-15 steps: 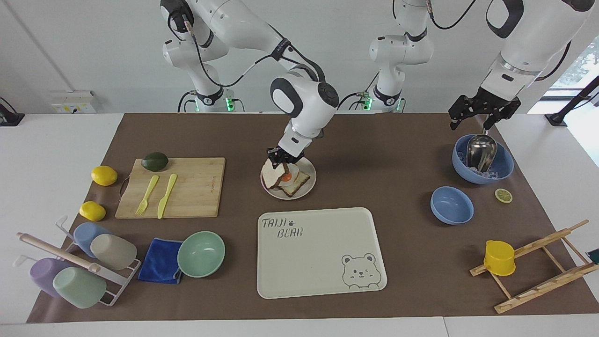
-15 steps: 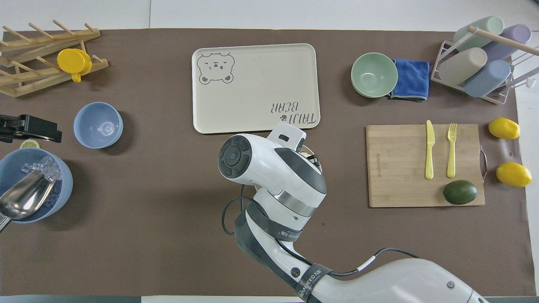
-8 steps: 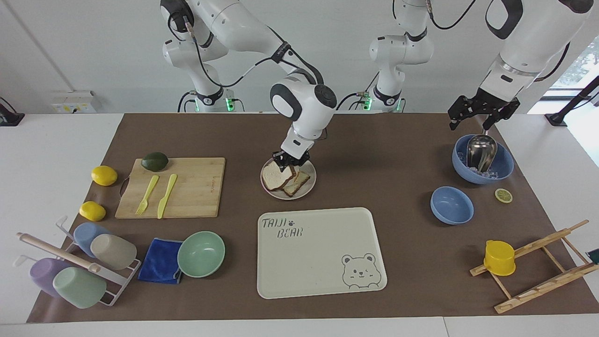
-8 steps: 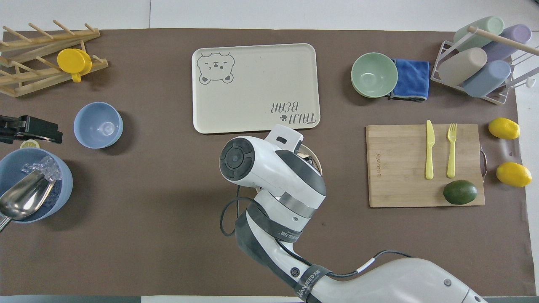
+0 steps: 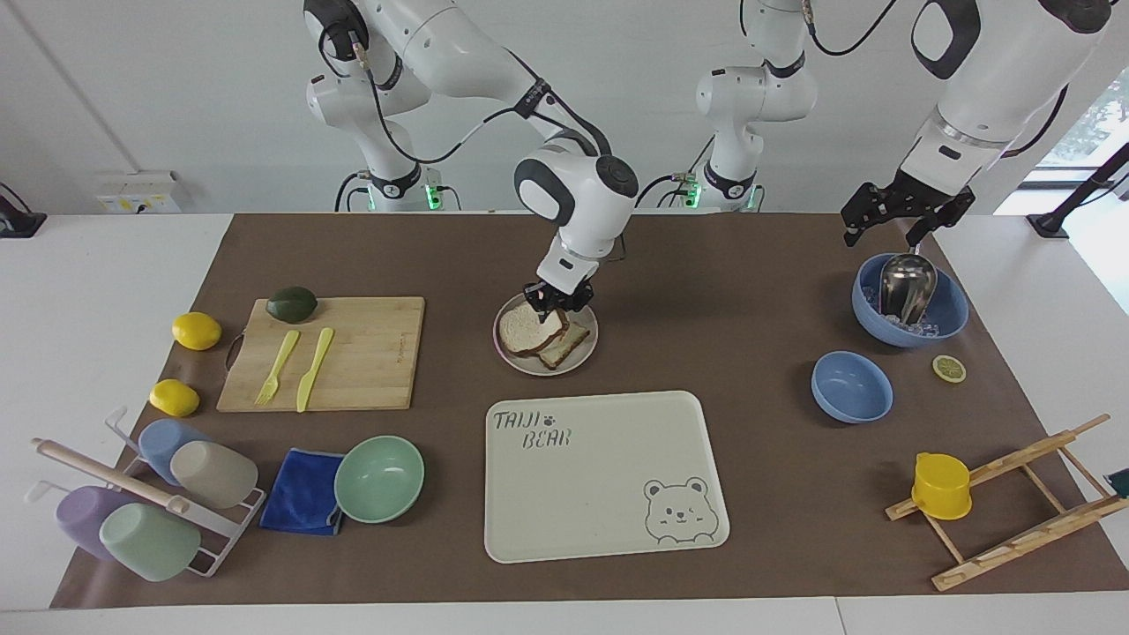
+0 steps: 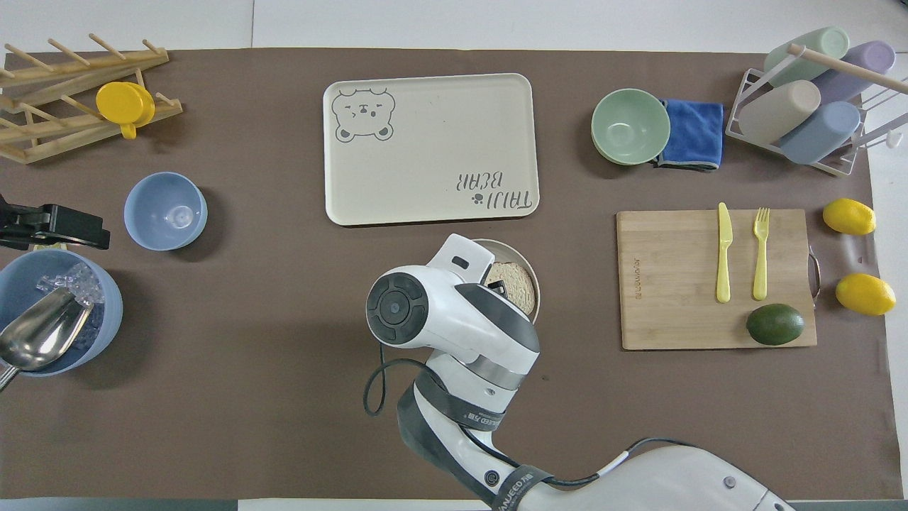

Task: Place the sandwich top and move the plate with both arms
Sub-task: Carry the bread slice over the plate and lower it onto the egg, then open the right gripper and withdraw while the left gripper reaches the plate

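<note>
The sandwich top, a pale speckled slice, lies flat on the toasted slice on the small round plate in the middle of the table. The egg is covered. My right gripper hangs just over the plate's edge nearer to the robots, at the sandwich top's edge, fingers spread and holding nothing. In the overhead view the right arm hides much of the plate; part of the sandwich top shows. My left gripper waits open in the air over the blue ice bowl; it also shows in the overhead view.
The cream bear tray lies just farther from the robots than the plate. A small blue bowl and lemon slice sit toward the left arm's end. The cutting board, green bowl and cup rack sit toward the right arm's end.
The sandwich top went from tilted in my right gripper to flat on the egg slice. The right gripper let it go and drew back toward the robots. The left gripper barely moved.
</note>
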